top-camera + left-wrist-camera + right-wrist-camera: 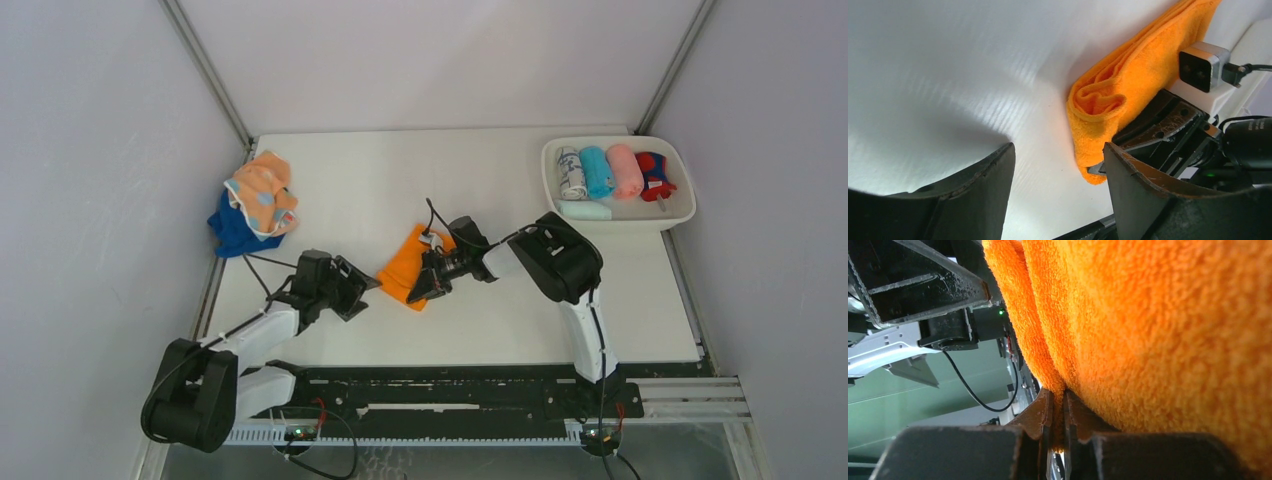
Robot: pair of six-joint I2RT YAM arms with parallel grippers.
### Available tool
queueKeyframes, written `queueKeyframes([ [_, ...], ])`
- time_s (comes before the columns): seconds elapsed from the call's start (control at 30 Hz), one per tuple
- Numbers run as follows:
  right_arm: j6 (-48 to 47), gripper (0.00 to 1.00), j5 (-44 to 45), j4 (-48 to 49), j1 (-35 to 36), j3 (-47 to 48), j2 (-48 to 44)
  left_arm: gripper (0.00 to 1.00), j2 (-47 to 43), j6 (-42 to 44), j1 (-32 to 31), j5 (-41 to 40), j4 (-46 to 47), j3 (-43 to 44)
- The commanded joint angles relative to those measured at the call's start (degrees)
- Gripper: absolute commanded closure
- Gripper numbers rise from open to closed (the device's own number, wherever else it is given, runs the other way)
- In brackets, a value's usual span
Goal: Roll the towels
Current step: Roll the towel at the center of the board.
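A folded bright orange towel lies mid-table. My right gripper is shut on its near edge; in the right wrist view the cloth is pinched between the two fingers of that gripper. My left gripper stands open just left of the towel, apart from it. In the left wrist view the open gripper has bare table between its fingers, with the towel's folded end showing in the gap next to the right finger. A peach spotted towel lies crumpled on a dark blue one at the far left.
A white oval tray at the back right holds several rolled towels, among them turquoise and pink, with a pale mint roll at its front. Walls close the table on the left, back and right.
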Motion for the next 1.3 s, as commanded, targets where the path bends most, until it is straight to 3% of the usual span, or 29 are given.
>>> queueKeyframes([
  [0.0,2.44,1.0,3.05,-0.64,-0.25,-1.85,3.87,0.29,2.23,-1.29,-1.2,1.81,8.09,-0.89],
  [0.17,2.92,1.0,2.88,-0.24,-0.31,-1.85,4.45,0.3,6.95,-1.3,-1.29,1.93,11.43,-0.44],
  [0.33,2.93,1.0,2.9,-0.28,-0.36,-1.85,4.35,0.41,13.08,-1.01,-1.68,1.27,13.4,-0.08],
  [0.6,0.05,1.0,4.23,-2.55,0.06,-1.85,0.9,0.71,16.51,0.56,-2.53,-2.51,10.83,1.15],
  [0.77,-6.8,0.88,7.51,-7.79,0.88,-1.83,-5.25,0.99,13.96,3.23,-2.92,-5.54,2.73,4.31],
  [0.8,-8.78,0.85,8.71,-9.39,1.13,-1.85,-7.0,1.0,13.21,3.92,-3.09,-6.44,0.43,5.14],
  [0.93,-17.01,0.76,15.55,-15.48,2.98,-1.85,-14.49,1.0,10.7,5.92,-3.53,-9.59,-8.87,8.96],
  [1.1,-31.42,0.64,33.87,-25.48,8.84,-0.98,-23.4,1.0,9.95,7.6,-3.57,-12.19,-18.26,13.39],
  [1.27,-42.35,0.53,50.95,-26.63,18.54,-0.97,-30.02,1.0,9.96,8.36,-3.54,-12.26,-22.08,15.67],
])
